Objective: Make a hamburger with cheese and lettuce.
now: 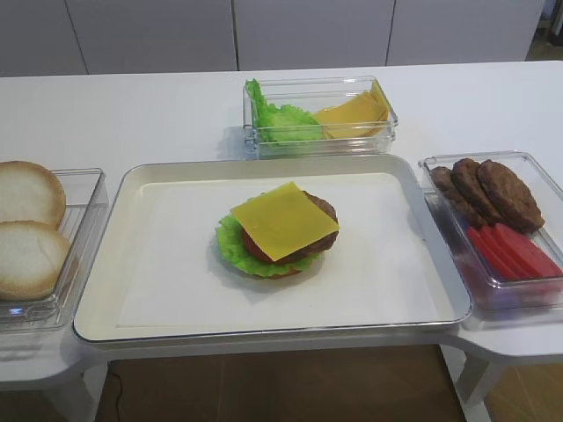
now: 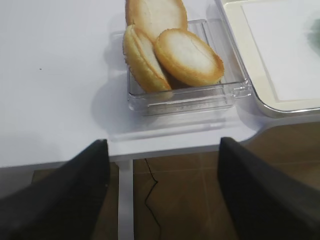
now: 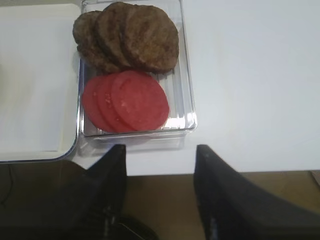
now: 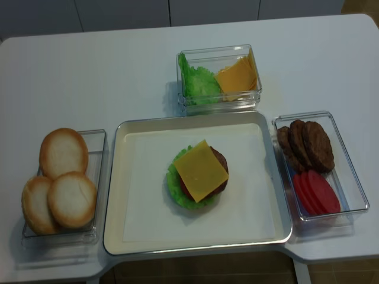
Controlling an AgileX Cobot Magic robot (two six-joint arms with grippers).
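The hamburger (image 1: 324, 211) sits in the middle of the white tray (image 1: 158, 264). It is a stack with the square yellow cheese (image 1: 283, 220) on top, a brown patty and red tomato under it, and the frilly lettuce (image 1: 230, 244) at the bottom. The second high view shows the same cheese (image 4: 200, 170) over the lettuce (image 4: 173, 184). Neither arm appears in the high views. My right gripper (image 3: 161, 152) hangs open over the table's front edge, below the patty box. My left gripper (image 2: 164, 145) is open too, below the bun box. Both are empty.
A clear box of bun halves (image 4: 62, 189) stands left of the tray. On the right, a box (image 4: 349, 177) holds brown patties (image 3: 130, 37) and tomato slices (image 3: 127, 100). Behind the tray, another box (image 1: 387, 132) holds spare lettuce and cheese slices.
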